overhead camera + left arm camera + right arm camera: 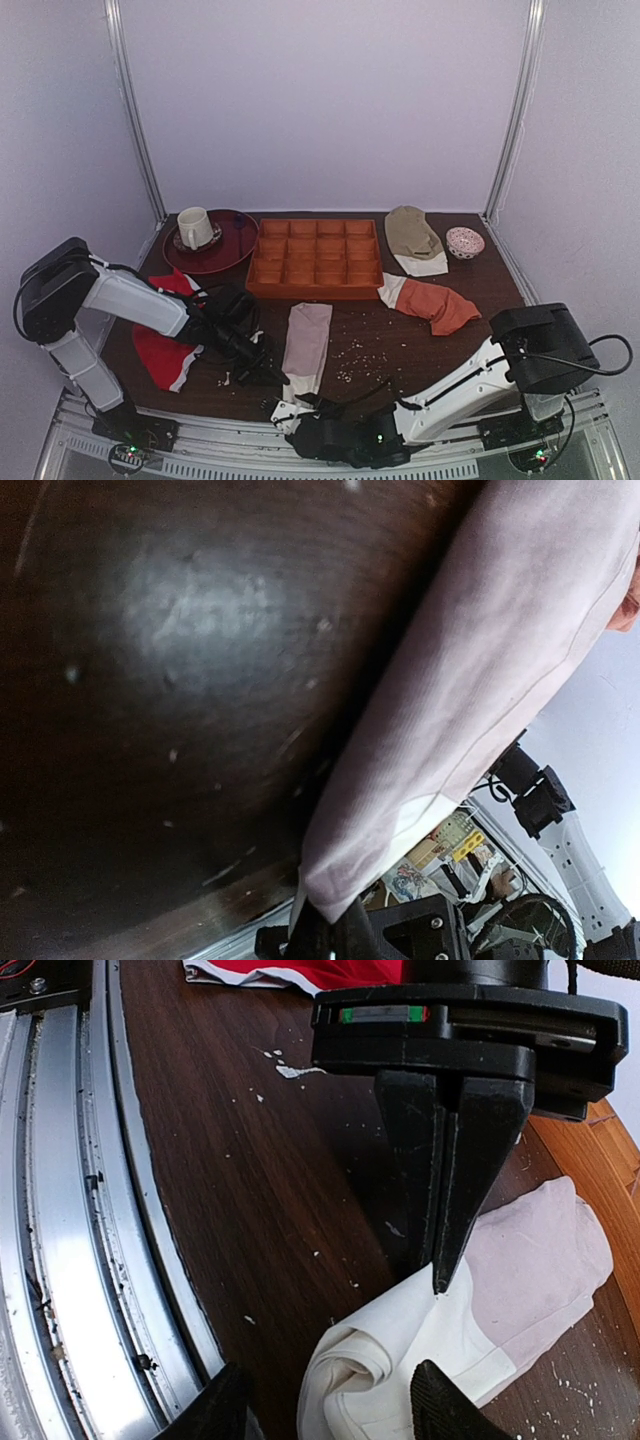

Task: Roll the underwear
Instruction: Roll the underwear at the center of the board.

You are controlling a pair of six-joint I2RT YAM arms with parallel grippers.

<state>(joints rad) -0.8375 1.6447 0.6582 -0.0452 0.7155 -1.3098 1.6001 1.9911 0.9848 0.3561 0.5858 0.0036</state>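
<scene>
Left tool (440, 1278) pressed together, tip down on the side edge of the underwear (525, 1260), at the join of pink cloth and white waistband (400, 1345); pinning, not pinching. Right tool (330, 1405) spread, one finger on either side of the curled, bunched waistband end, seemingly not closed on it. Underwear laid out as a long folded strip on the table (270, 1190), waistband end nearest the arm bases, far end pointing toward the orange tray (315, 291). Judged to be the very start of the roll. To do it well: close the right tool low and square across the curled end, turn it over away from the bases in small even turns, use the left tip only as a pin, and lift it clear ahead of the roll. Beware a skewed, cone-shaped bundle.
</scene>
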